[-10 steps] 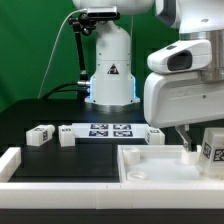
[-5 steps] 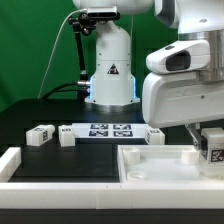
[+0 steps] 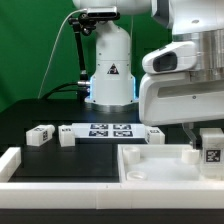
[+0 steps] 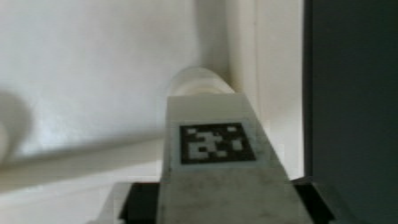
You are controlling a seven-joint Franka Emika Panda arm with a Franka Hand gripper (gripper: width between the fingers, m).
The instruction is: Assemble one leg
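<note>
My gripper (image 3: 210, 148) is shut on a leg (image 3: 211, 146), a small white block with a black-and-white tag, at the exterior view's right. It holds the leg at the near right corner of the wide white tray-like part (image 3: 150, 162). In the wrist view the leg (image 4: 217, 140) fills the middle, tag facing the camera, its tip near the tray-like part's raised corner (image 4: 205, 78); dark fingers (image 4: 143, 203) flank its base. Three more legs (image 3: 40, 135) (image 3: 67, 136) (image 3: 156, 136) lie on the black table.
The marker board (image 3: 108, 130) lies flat behind the tray-like part. A white L-shaped border (image 3: 12, 160) runs along the table's front and left. The robot base (image 3: 110, 70) stands at the back against a green backdrop.
The arm with the held leg has shifted slightly toward the exterior view's left over the tray-like part's corner. The other parts have not moved.
</note>
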